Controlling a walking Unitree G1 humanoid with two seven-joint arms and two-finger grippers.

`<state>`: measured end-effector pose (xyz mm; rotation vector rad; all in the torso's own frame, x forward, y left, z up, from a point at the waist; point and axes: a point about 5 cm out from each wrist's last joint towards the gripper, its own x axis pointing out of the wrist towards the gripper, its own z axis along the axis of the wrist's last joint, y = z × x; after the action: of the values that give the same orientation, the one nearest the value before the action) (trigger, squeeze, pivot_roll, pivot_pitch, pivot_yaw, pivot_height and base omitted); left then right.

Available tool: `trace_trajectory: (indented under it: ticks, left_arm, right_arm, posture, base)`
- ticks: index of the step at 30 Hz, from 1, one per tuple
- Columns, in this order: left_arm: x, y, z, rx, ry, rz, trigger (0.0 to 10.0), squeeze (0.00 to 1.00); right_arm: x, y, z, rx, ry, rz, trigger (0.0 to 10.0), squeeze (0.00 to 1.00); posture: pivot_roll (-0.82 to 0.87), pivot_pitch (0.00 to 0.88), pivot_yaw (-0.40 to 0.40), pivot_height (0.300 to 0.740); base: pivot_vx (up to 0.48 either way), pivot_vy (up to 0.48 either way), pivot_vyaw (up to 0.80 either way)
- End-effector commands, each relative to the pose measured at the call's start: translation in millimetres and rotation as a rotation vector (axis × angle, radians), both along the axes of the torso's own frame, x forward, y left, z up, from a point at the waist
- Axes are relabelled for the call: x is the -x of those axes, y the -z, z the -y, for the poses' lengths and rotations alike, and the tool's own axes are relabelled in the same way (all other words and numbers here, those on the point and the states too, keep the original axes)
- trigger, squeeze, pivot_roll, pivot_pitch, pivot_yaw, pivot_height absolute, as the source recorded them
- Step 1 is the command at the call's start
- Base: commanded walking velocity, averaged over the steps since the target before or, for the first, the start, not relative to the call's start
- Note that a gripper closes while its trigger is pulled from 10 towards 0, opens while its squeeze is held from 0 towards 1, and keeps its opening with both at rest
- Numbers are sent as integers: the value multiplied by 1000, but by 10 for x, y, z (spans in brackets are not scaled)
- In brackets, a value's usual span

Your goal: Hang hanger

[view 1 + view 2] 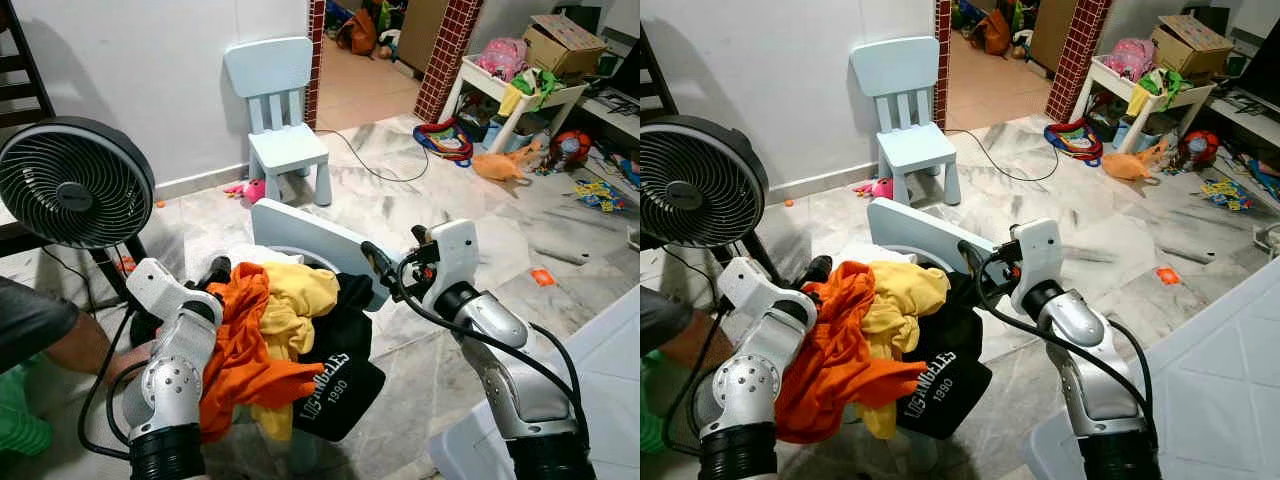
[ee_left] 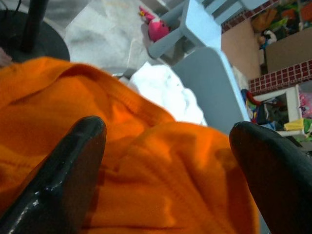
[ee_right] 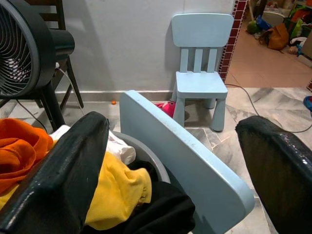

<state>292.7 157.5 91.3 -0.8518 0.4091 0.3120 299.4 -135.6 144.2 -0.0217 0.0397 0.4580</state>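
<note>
Grey basket holds a heap of soft, limp orange, yellow and black garments (image 1: pixel 280 340), no stiff hanger discernible; left end effector (image 2: pixel 165 165) and right end effector (image 3: pixel 175 170) both spread apart, empty.

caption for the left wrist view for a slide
Open left gripper poised over orange garment, pale blue chair beyond.

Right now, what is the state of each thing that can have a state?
Left gripper: open, over the orange garment.
Right gripper: open, holding nothing, to the right of the pile.
Orange garment: crumpled on the pile.
Yellow garment: crumpled, beside the orange one.
Black shirt: draped down the pile's side.
Light blue chair: upright by the wall.
</note>
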Motion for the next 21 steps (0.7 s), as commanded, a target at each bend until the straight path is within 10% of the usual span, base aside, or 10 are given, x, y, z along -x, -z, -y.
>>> trace_trajectory:
  ticks: [1,7,17,21]
  left_arm:
    - [182,256,349,138,20,-103,7804,0]
    - [186,357,356,149,32,-155,3608,0]
    - [65,329,334,148,53,-139,0,0]
    - [35,327,349,146,69,-132,0,0]
  right_arm:
    - [2,-30,10,11,1,11,10000,0]
    - [0,-29,0,10,-2,10,10000,0]
    - [3,-28,6,12,2,10,10000,0]
    - [3,-29,8,12,3,10,10000,0]
  posture:
    - [-109,83,-69,740]
    - [-109,84,-69,740]
    - [-119,84,-66,740]
    - [-120,86,-67,740]
  base:
    - [0,0,0]
    - [0,0,0]
    - [0,0,0]
    - [0,0,0]
